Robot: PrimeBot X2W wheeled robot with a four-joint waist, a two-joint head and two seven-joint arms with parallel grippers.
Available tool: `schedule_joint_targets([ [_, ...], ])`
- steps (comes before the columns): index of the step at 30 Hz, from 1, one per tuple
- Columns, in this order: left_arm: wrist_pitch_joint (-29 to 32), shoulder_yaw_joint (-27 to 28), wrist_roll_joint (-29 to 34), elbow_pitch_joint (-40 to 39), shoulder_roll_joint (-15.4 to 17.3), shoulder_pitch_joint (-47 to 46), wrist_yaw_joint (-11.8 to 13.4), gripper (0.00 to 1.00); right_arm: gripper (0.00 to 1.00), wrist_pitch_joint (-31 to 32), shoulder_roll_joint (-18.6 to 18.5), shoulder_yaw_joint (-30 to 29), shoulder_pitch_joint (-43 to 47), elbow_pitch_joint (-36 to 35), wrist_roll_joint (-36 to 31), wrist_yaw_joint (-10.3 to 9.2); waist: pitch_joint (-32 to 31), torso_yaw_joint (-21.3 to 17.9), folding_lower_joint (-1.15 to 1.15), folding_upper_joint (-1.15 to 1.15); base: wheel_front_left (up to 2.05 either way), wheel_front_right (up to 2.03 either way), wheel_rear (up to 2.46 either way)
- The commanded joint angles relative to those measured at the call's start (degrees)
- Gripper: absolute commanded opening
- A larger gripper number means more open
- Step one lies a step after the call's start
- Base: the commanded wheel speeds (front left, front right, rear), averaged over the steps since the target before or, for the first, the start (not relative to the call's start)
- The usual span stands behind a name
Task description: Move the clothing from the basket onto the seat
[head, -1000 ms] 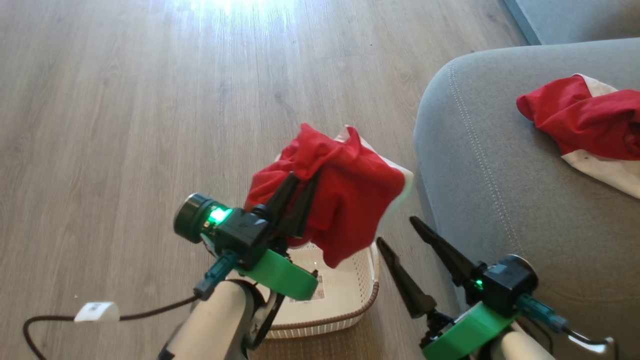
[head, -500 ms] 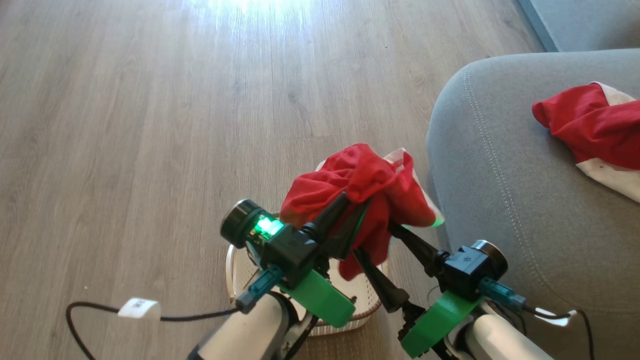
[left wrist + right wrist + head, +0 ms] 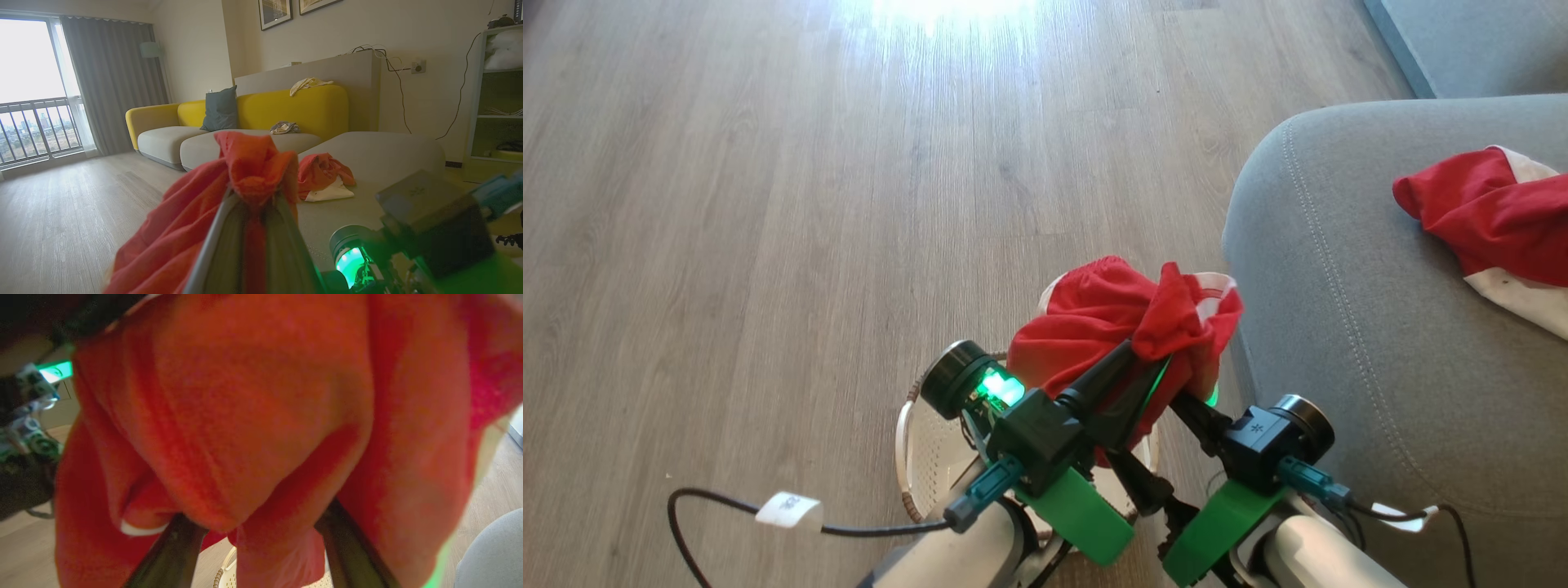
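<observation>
Since the earlier frame the right gripper point(image 3: 257, 516) has come in from beside the seat point(image 3: 1339, 343) and now sits under the hanging cloth. The head view has shifted as well, so the seat's small slide is the camera's doing. The left gripper point(image 3: 1150, 353) is clamped together on a bunched fold of the red garment point(image 3: 1111, 314), which hangs clear above the basket point(image 3: 901, 445) and just beside the seat's rounded corner. The right gripper's fingers stand wide apart with loose cloth draped over and between them, gripping nothing. A second garment point(image 3: 1486, 220) already lies on the seat, well apart from the corner. The step in hand looks like the pass from the left gripper to the right. To do it well, the left arm should keep its pinch firm and hold the garment still until the right gripper has it, then let go. The right fingers are best closed on the cloth between them to take it over. Release from the right gripper should come only once the bundle is fully over the cushion, not on its sloping edge.
</observation>
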Motion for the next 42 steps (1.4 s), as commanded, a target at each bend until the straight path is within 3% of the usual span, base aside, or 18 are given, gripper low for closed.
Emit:
schedule_joint_targets([
  [1, -0.3, 1.5, -0.5, -1.7, 0.0, -3.0, 0.3, 0.00, 1.00, -0.5, 1.2, 0.1, -2.4, -1.6, -0.5, 0.40, -0.1, 0.0, 0.00, 0.00, 0.00, 0.00, 0.00],
  [2, -0.3, 1.4, -0.5, -1.7, 0.0, -3.0, 0.3, 0.00, 1.00, -0.5, 1.6, -0.2, -2.3, -1.6, -0.3, 0.40, -0.1, 0.0, 0.00, 0.00, 0.00, 0.00, 0.00],
  [4, -0.3, 1.2, -0.6, -1.6, 0.0, -3.0, 0.4, 0.00, 0.04, -0.5, 2.4, -1.1, -2.0, -1.8, 0.5, 0.40, -0.1, 0.1, 0.00, 0.00, 0.00, 0.00, 0.00],
  [5, -0.3, 1.2, -0.7, -1.6, 0.0, -2.9, 0.4, 0.00, 0.00, -0.5, 2.7, -1.5, -1.9, -2.0, 0.9, 0.40, -0.1, 0.2, 0.00, 0.00, 0.00, 0.00, 0.00],
  [25, -0.3, 7.1, -0.9, 0.6, 0.0, -1.4, 0.8, 0.00, 0.00, -0.5, 5.5, -11.4, 0.5, -6.9, 9.8, 0.40, 0.9, 1.1, 0.00, 0.00, 0.00, 0.00, 0.00],
  [39, -0.3, 4.6, -2.2, 7.8, 0.0, -1.7, -0.8, 0.00, 0.00, -0.5, 6.4, -13.3, 0.8, -10.1, 12.3, 0.40, 1.2, 1.0, 0.00, 0.00, 0.00, 0.00, 0.00],
  [40, -0.3, 4.5, -2.4, 7.8, 0.0, -1.7, -0.7, 0.20, 0.00, -0.5, 6.4, -13.3, 0.8, -10.0, 12.2, 0.40, 1.2, 1.0, 0.00, 0.00, 0.00, 0.00, 0.00],
  [41, -0.3, 4.6, -2.5, 7.7, 0.0, -1.8, -0.5, 0.55, 0.00, -0.5, 6.4, -13.4, 0.9, -9.9, 12.2, 0.40, 1.2, 1.0, 0.00, 0.00, 0.00, 0.00, 0.00],
  [42, -0.3, 4.8, -2.5, 7.6, 0.0, -1.9, -0.3, 1.00, 0.00, -0.5, 6.3, -13.5, 0.9, -9.9, 12.1, 0.40, 1.2, 0.9, 0.00, 0.00, 0.00, 0.00, 0.00],
])
